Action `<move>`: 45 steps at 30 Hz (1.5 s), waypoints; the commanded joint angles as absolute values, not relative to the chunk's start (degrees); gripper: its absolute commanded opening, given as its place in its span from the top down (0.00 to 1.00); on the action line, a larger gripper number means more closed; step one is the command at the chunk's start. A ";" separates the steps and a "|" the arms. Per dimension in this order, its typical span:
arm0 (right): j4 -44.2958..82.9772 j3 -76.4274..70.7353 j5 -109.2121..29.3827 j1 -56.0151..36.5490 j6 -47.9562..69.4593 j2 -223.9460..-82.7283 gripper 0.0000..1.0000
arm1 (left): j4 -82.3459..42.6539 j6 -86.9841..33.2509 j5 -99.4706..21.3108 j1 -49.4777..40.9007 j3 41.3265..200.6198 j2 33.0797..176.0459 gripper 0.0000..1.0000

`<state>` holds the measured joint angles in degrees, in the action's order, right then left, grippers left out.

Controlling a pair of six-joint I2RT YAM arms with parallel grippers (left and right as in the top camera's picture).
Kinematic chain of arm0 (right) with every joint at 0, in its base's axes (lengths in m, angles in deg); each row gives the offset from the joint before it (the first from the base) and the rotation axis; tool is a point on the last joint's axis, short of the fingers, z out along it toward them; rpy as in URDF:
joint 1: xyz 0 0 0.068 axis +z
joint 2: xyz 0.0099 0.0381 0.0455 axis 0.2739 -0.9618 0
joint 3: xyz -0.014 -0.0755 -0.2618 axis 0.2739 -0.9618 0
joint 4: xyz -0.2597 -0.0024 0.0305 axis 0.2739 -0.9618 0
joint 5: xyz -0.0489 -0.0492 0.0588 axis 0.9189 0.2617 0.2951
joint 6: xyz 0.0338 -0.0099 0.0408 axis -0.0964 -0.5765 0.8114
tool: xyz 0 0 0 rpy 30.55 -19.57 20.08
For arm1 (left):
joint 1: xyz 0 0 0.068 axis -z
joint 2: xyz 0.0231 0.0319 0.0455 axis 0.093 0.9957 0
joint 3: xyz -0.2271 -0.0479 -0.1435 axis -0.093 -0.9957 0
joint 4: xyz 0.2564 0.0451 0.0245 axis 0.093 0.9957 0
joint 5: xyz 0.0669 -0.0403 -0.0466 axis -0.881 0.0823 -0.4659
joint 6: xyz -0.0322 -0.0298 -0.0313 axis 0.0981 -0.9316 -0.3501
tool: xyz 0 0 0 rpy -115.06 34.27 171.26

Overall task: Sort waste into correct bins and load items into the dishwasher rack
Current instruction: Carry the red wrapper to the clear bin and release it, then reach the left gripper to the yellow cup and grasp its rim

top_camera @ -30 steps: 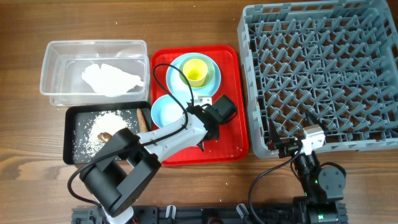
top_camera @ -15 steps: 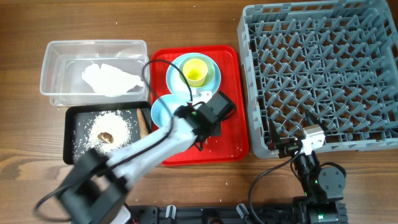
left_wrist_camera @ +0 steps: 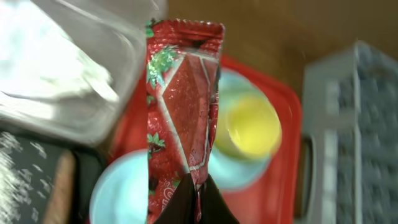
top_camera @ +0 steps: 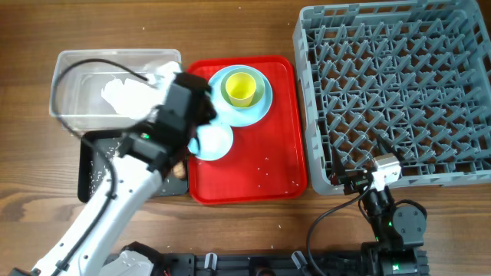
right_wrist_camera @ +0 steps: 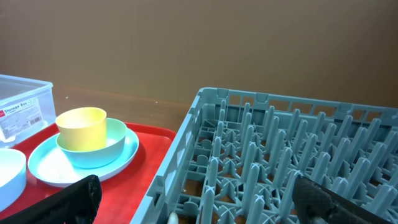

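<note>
While the left gripper [left_wrist_camera: 194,208] clamped its jaws on the small red wrapper [left_wrist_camera: 183,106] over the red tray [top_camera: 268,153] beside the clear tub [top_camera: 55,84], screening the smaller blue bowl [left_wrist_camera: 118,193], the right gripper [right_wrist_camera: 202,202] rested with jaws spread by the rack [right_wrist_camera: 261,143], the tub's sticker [right_wrist_camera: 18,115] unreadable.

Looked like a robot lab rig, staged as a dish-clearing station. Plain wooden bench [top_camera: 230,31] carried a white robot arm [top_camera: 107,211] and a second arm's base [top_camera: 395,222], both mounted on a black rail [top_camera: 253,266] at its near edge. Props were laid out neatly: grey dishwasher rack [top_camera: 391,92], red tray [top_camera: 268,153], clear tub [top_camera: 69,77], black tray [top_camera: 88,165]. Bare brown wall [right_wrist_camera: 186,43] stood behind.
</note>
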<state>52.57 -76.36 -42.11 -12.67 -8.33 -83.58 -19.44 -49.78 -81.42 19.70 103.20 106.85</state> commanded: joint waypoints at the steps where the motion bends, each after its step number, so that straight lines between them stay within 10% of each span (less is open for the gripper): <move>1: 52.92 -76.43 -42.05 -12.32 -7.63 -83.52 0.00 | -22.15 -49.35 -82.60 11.81 104.17 107.44 0.96; 18: 52.90 -76.43 -42.05 -12.32 -7.65 -83.52 0.00 | -36.77 -49.32 -82.60 -2.55 104.12 126.06 0.85; 24: 52.90 -76.43 -42.05 -12.32 -7.63 -83.52 0.00 | -38.22 -49.11 -81.39 -2.57 104.12 125.53 0.26; 29: 52.92 -76.43 -42.05 -12.32 -7.63 -83.52 0.00 | -34.22 -43.12 -70.18 -2.29 104.12 118.74 0.29; 38: 52.90 -76.43 -42.05 -12.32 -7.65 -83.52 0.00 | -20.18 -43.53 -54.95 6.96 104.12 106.58 0.95; 45: 52.90 -76.43 -42.05 -12.32 -7.63 -83.52 0.00 | -15.70 -43.55 -58.64 20.07 104.10 109.56 0.96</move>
<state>52.57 -76.36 -42.11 -12.67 -8.33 -83.58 -15.81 -43.84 -56.76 15.20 103.51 107.37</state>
